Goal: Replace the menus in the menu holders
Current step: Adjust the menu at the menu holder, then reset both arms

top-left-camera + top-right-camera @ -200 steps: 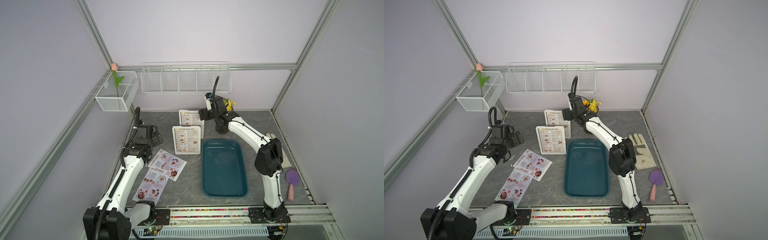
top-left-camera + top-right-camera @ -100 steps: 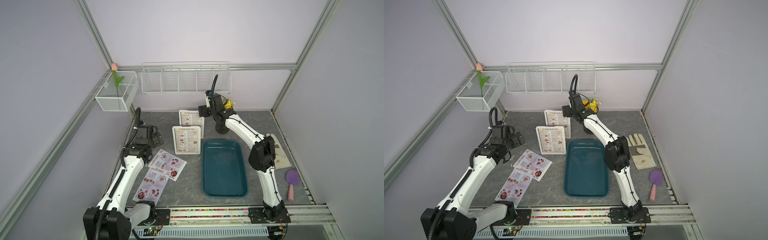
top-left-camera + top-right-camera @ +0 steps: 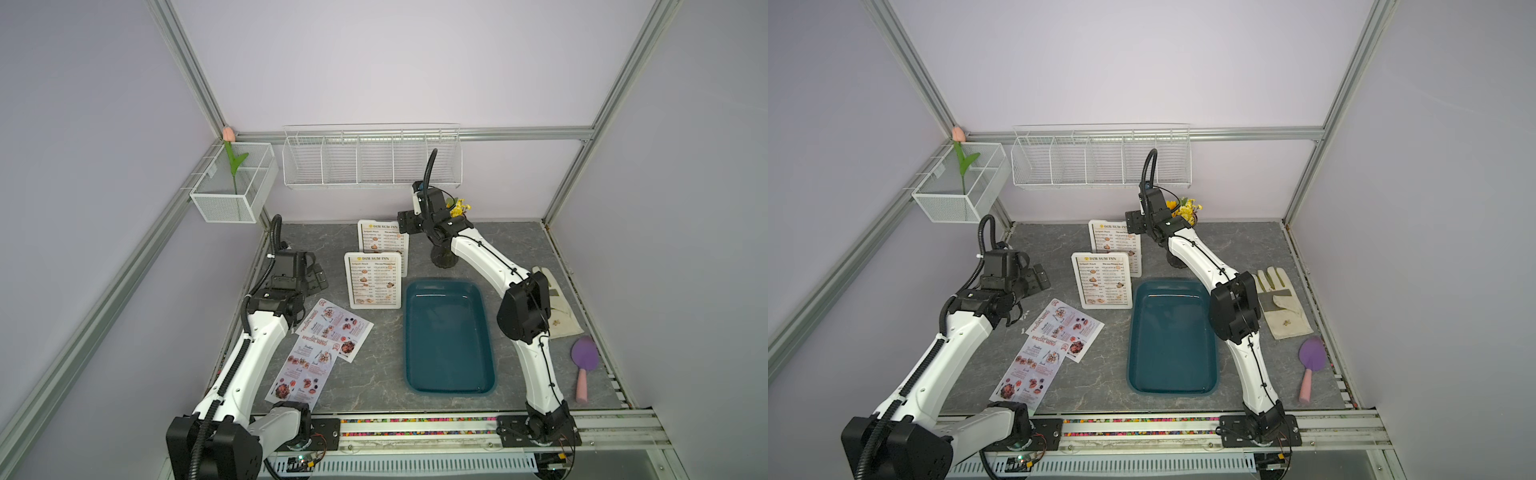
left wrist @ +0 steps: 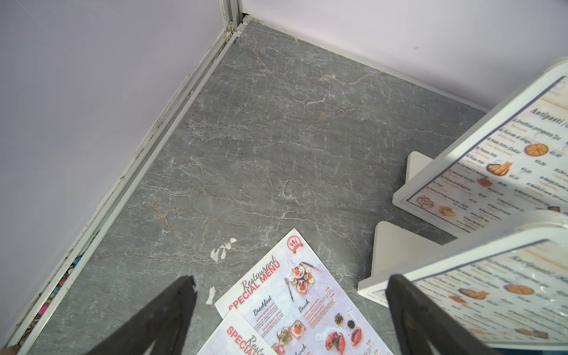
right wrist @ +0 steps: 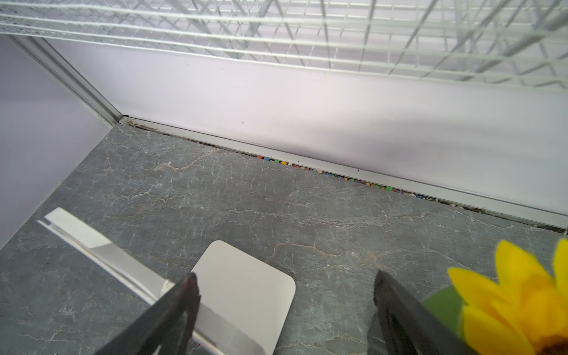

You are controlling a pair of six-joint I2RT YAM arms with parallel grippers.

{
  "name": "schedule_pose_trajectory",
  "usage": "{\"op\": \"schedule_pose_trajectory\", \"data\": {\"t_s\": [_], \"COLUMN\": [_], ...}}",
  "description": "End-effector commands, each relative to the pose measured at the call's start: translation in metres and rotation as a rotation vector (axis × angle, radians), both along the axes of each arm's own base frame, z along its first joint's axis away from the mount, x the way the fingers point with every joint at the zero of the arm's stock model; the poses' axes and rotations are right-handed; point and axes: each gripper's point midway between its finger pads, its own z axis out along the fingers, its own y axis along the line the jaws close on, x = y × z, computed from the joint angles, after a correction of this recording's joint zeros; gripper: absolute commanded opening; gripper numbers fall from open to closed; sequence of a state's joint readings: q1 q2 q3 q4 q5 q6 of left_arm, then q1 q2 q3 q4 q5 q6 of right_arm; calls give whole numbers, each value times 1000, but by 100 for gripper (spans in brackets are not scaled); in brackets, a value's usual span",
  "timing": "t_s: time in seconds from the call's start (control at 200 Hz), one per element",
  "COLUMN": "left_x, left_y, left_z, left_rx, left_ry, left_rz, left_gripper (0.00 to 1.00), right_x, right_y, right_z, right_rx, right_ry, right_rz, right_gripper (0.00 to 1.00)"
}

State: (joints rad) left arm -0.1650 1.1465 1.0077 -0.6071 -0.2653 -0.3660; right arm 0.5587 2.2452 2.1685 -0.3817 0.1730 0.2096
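Two white menu holders stand left of centre in both top views, the front one (image 3: 374, 280) (image 3: 1102, 280) and the back one (image 3: 382, 239) (image 3: 1115, 241), each showing a "DIM SUM INN" menu. Two "SPECIAL MENU" sheets (image 3: 334, 328) (image 3: 305, 370) lie flat on the table, overlapping. My left gripper (image 3: 316, 278) (image 4: 292, 279) hangs open left of the front holder, above the upper sheet (image 4: 295, 295). My right gripper (image 3: 405, 222) (image 5: 285, 275) is open over the back holder's top right corner, and the right wrist view shows its rear panel (image 5: 242, 292).
A dark teal tray (image 3: 446, 340) lies right of the holders. A dark vase (image 3: 442, 259) with yellow flowers (image 3: 457, 205) (image 5: 516, 301) stands close by my right wrist. A glove (image 3: 1281, 303) and a purple scoop (image 3: 584, 357) lie at the right. Wire baskets (image 3: 370, 158) (image 3: 235, 187) hang on the walls.
My right gripper has stayed over the back holder, and that arm's elbow has swung left. The left arm, the holders and the sheets have not moved.
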Motion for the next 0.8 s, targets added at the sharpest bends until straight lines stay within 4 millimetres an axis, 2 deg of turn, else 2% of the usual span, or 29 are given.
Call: {"op": "schedule_pose_trajectory", "data": {"t_s": [0.0, 0.16, 0.3, 0.39, 0.5, 0.58, 0.67, 0.7, 0.72, 0.785, 0.795], "left_x": [6, 20, 29, 35, 35, 36, 34, 35, 36, 37, 37], "left_y": [4, 14, 32, 37, 54, 60, 67, 68, 66, 66, 67], "left_z": [2, 19, 19, 4, -20, -41, -53, -54, -55, -62, -63], "left_rx": [17, 26, 99, 169, 226, 229, 206, 193, 187, 199, 203], "left_ry": [-31, -141, -231, -238, -190, -162, -190, -209, -227, -233, -232], "left_rz": [26, 105, 188, 180, 252, 239, 231, 217, 203, 189, 189], "left_gripper": [99, 99, 99, 99, 99, 99, 99, 99, 99, 99, 99], "right_x": [-16, -41, -70, -97, -132, -153, -166, -165, -170, -172, -170], "right_y": [-5, -24, -61, -91, -138, -175, -212, -223, -230, -248, -258], "right_z": [50, 72, 77, 60, 22, -7, -31, -31, -45, -58, -59], "right_rx": [51, 51, 58, 37, 26, 2, -16, -20, -32, -39, -38], "right_ry": [-60, -89, -88, -67, -17, 8, 13, -10, 7, -14, -21], "right_rz": [32, 47, 40, 24, -24, -83, -157, -179, -192, -233, -258], "right_gripper": [90, 89, 89, 89, 89, 89, 89, 89, 89, 89, 89]}}
